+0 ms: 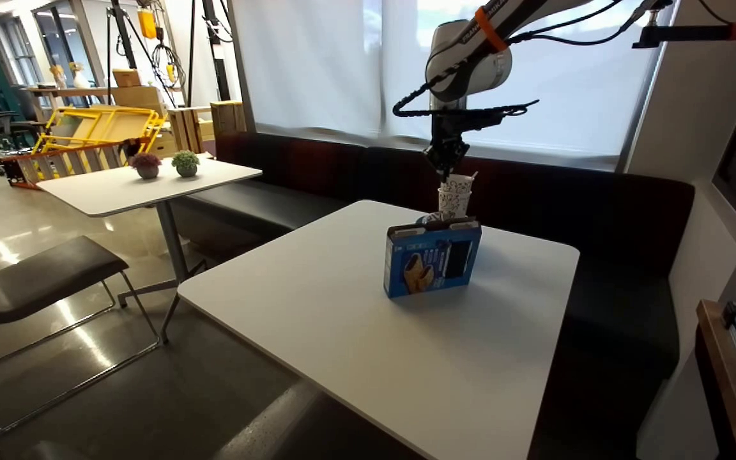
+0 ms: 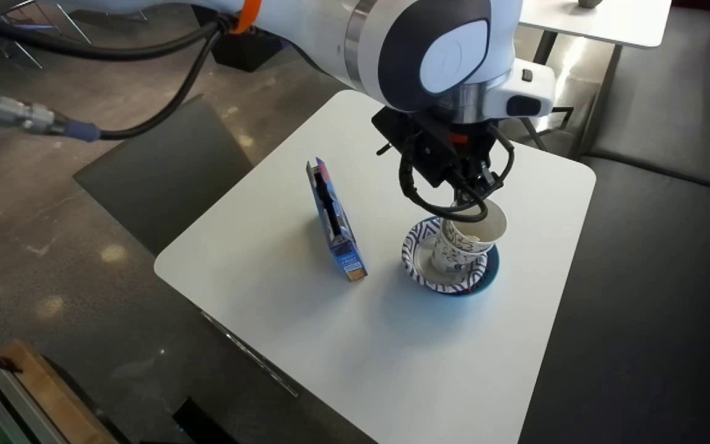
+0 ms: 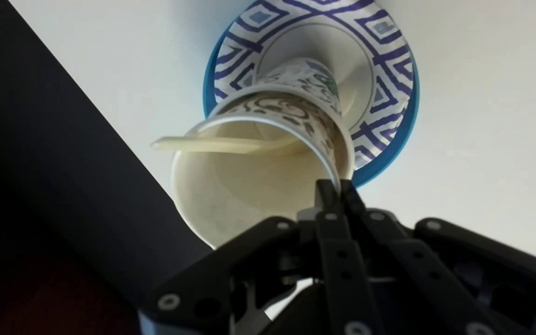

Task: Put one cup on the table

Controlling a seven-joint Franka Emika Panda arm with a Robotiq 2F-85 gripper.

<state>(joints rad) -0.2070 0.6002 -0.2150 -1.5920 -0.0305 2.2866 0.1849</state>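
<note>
One cup (image 3: 244, 190) has its rim pinched in the closed claw (image 3: 340, 187). Below the claw, it sits partly inside another cup (image 3: 307, 77), above a bowl (image 3: 389, 70) and worktop (image 3: 491, 116).

The desk (image 2: 441, 382) has open corners; a blue box (image 1: 430, 262) bars low passage to the bowl (image 2: 415, 248) from the edge opposite the bench (image 2: 644, 296).
</note>
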